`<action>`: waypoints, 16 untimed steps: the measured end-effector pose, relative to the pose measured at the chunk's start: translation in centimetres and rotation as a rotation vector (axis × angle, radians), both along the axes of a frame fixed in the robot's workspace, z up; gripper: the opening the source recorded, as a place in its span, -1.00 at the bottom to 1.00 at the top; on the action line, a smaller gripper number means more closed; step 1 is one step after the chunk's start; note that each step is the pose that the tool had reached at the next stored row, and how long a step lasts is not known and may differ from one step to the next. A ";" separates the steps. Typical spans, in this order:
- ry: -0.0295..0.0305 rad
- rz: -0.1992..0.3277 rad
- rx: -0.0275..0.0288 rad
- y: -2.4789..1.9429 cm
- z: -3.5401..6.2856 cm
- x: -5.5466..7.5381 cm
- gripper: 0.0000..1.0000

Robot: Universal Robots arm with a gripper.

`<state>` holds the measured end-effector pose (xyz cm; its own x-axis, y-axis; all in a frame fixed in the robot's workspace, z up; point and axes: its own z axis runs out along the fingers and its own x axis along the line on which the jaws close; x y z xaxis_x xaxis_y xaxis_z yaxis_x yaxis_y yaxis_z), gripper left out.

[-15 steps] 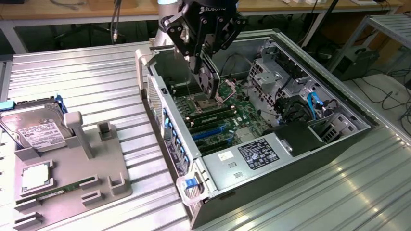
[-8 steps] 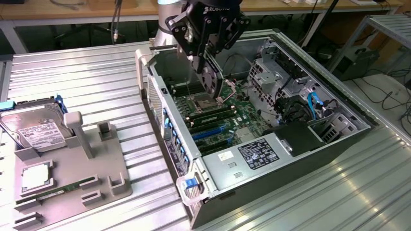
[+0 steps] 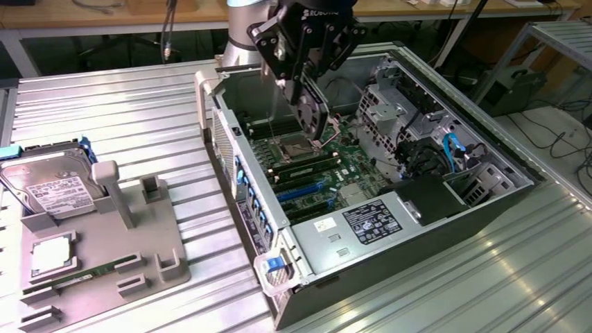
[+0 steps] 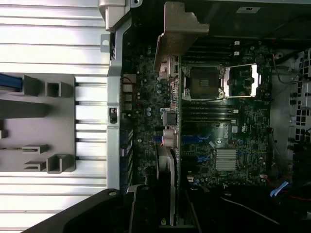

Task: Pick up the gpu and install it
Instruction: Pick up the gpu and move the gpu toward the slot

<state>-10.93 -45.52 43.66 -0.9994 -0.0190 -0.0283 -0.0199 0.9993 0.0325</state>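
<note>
My gripper [image 3: 303,87] hangs over the open computer case [image 3: 518,173], shut on the gpu [image 3: 312,121]. The gpu is a thin green card with a black round fan, held on edge above the motherboard [image 3: 319,177] and apart from it. In the wrist view the gpu [image 4: 176,145] appears edge-on, with its silver bracket [image 4: 177,29] at the far end, and my gripper [image 4: 170,216] clamps its near end. The card lies over the board near the blue slots [image 4: 197,141] and the CPU socket [image 4: 204,82].
A grey holder tray [image 3: 138,229] sits on the ribbed metal table at the exterior view's left, carrying a hard drive [image 3: 51,184], a RAM stick [image 3: 88,270] and a small chip [image 3: 51,253]. Case walls, the drive cage [image 3: 407,111] and cables [image 3: 453,149] ring the board.
</note>
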 end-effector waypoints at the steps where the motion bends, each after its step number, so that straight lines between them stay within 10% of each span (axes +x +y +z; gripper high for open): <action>1: -0.0001 0.000 0.0000 0.00 -0.01 0.2 -0.45; 16: -0.0001 0.000 -0.0002 0.00 -0.25 2.3 -0.45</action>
<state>-8.65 -45.52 43.41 -0.9994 -0.0189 -0.0284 -0.0199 0.9993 0.0323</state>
